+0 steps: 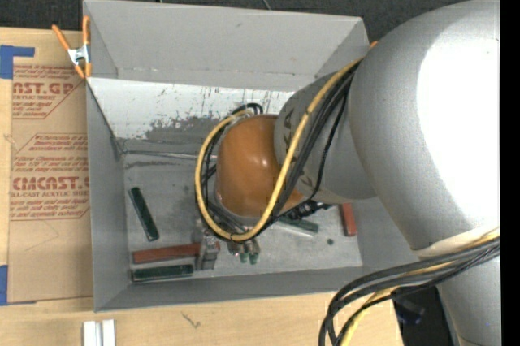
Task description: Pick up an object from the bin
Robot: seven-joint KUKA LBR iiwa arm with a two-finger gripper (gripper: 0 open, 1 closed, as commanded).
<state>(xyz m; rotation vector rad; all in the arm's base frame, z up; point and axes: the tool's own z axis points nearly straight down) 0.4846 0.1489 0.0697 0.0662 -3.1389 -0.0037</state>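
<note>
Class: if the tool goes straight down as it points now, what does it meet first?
The tool would probably meet bare bin floor, just right of the red-brown bar; depth is unclear.

1. The grey metal bin [219, 44] is lit evenly and fairly brightly from above, and its back wall is rendered palest.
2. The left inner wall is left in softer shade.
3. A broad, soft highlight is spread across the arm's grey shell [443, 92].
4. A dull sheen is carried by the orange cover [248, 162].
5. Shadow is cast on the bin floor beneath the arm.
</note>
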